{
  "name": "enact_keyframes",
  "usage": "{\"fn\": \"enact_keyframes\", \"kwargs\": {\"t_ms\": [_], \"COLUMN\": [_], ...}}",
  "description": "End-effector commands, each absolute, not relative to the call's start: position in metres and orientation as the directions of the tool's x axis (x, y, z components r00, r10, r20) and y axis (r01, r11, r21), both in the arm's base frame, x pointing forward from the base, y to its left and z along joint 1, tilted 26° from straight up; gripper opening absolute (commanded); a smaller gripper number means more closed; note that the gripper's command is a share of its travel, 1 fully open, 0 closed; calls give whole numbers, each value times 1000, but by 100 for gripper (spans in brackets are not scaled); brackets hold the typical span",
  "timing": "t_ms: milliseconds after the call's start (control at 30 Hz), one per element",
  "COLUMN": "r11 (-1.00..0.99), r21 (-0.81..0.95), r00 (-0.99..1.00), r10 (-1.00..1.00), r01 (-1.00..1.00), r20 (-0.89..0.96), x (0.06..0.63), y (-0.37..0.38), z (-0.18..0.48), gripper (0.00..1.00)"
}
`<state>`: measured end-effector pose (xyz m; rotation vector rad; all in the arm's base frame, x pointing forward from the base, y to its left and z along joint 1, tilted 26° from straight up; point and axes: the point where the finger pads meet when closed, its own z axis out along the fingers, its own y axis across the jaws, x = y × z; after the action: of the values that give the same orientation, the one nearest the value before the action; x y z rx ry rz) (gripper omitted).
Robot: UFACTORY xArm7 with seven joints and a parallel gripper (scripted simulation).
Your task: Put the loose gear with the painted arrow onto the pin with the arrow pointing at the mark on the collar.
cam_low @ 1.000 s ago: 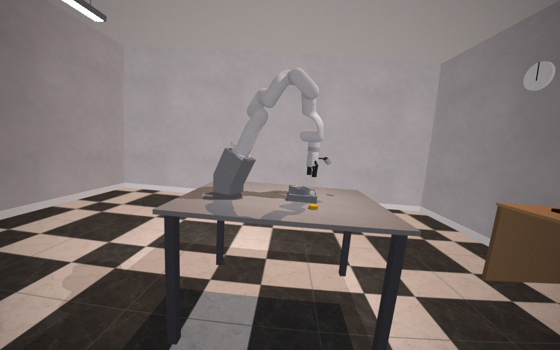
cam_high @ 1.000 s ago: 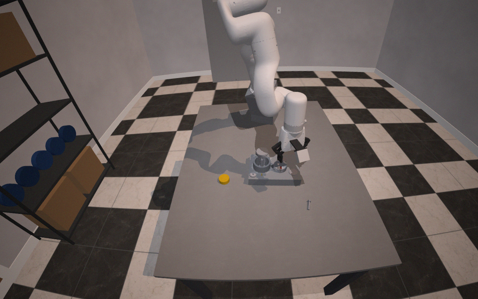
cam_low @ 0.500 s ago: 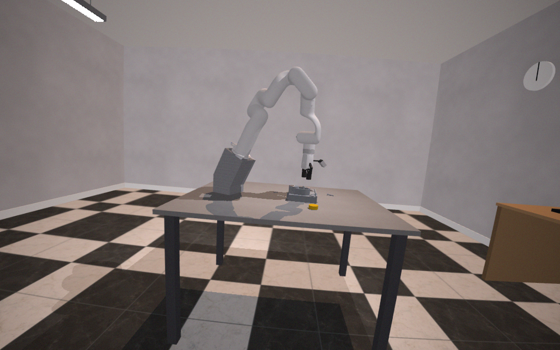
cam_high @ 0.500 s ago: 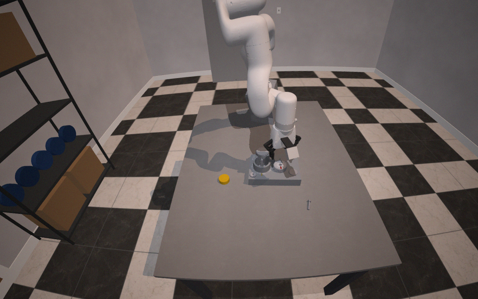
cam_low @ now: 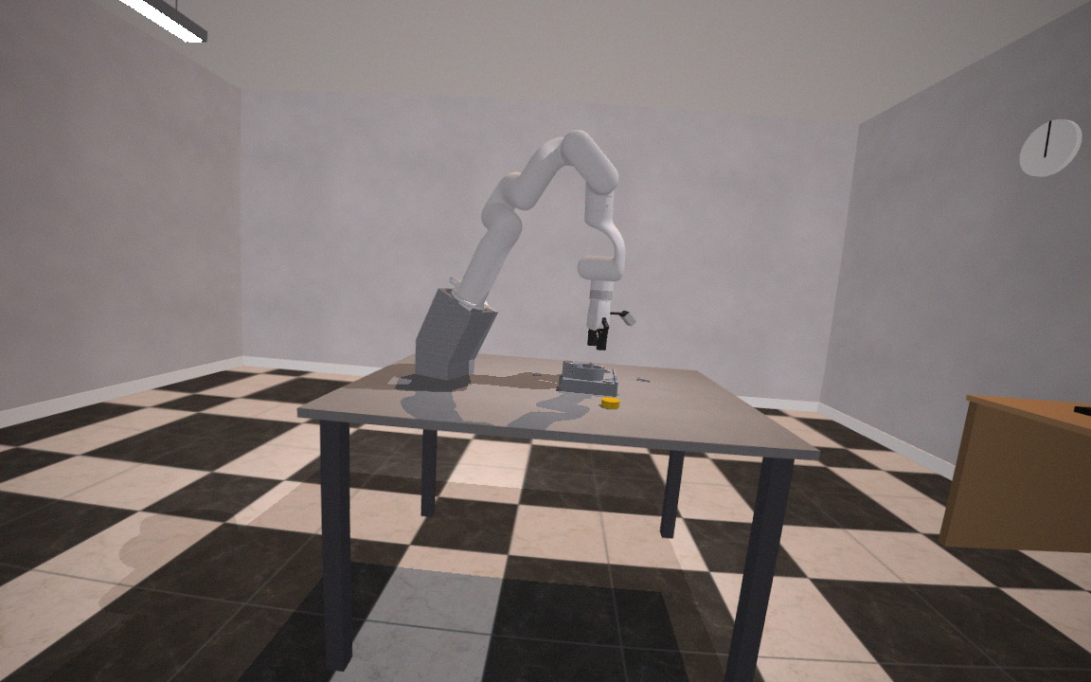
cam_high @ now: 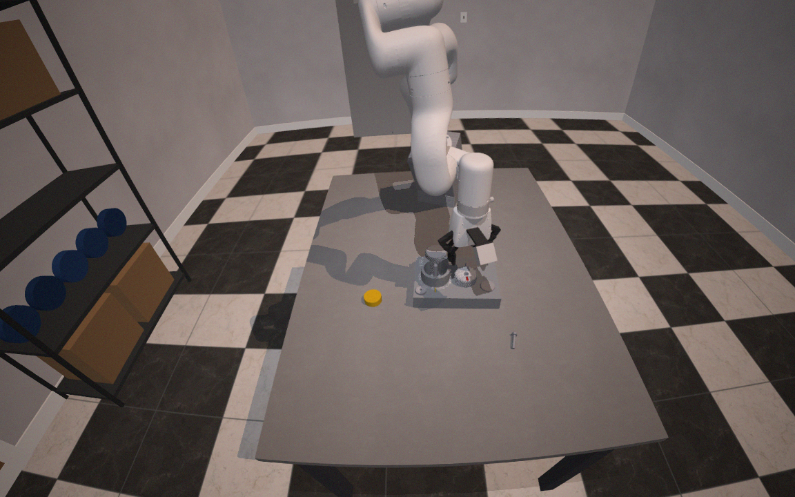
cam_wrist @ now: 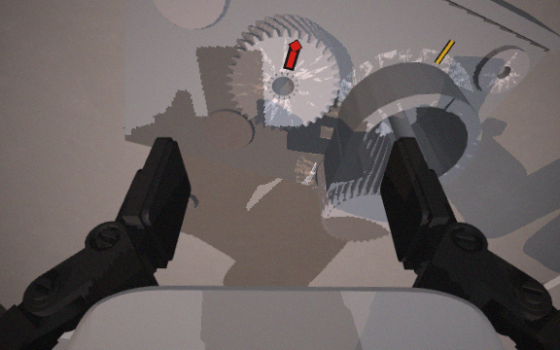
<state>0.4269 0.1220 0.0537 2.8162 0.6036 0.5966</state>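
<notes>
The loose gear with a red painted arrow lies flat on the grey timing case. It also shows in the top view. Beside it stands the grey collar with a yellow mark at its rim; the pin inside the collar is mostly hidden. The arrow and the mark point about the same way in the wrist view. A second toothed gear sits low against the collar. My gripper is open and empty, hovering above the case's edge near the arrow gear.
A yellow disc lies on the table left of the case. A small bolt lies nearer the table's front right. A small round boss sits on the case beyond the collar. The arm's base stands at the far end.
</notes>
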Motion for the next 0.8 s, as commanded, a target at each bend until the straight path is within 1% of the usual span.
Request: {"fn": "enact_keyframes", "kwargs": {"t_ms": [0,267,367,467,567,767], "r11": [-897,-905,-932,-970,-994,-954], "r21": [272,265,240,187,106,-32], "r00": [834,841,862,891,904,858], "r10": [430,412,347,217,24,-283], "r01": [349,333,272,152,-24,-298], "r20": [346,351,369,398,427,428], "x": [427,427,427,427,427,427], "y": [123,123,123,123,123,123], "z": [55,55,54,54,54,54], "gripper": [100,100,100,100,100,100]}}
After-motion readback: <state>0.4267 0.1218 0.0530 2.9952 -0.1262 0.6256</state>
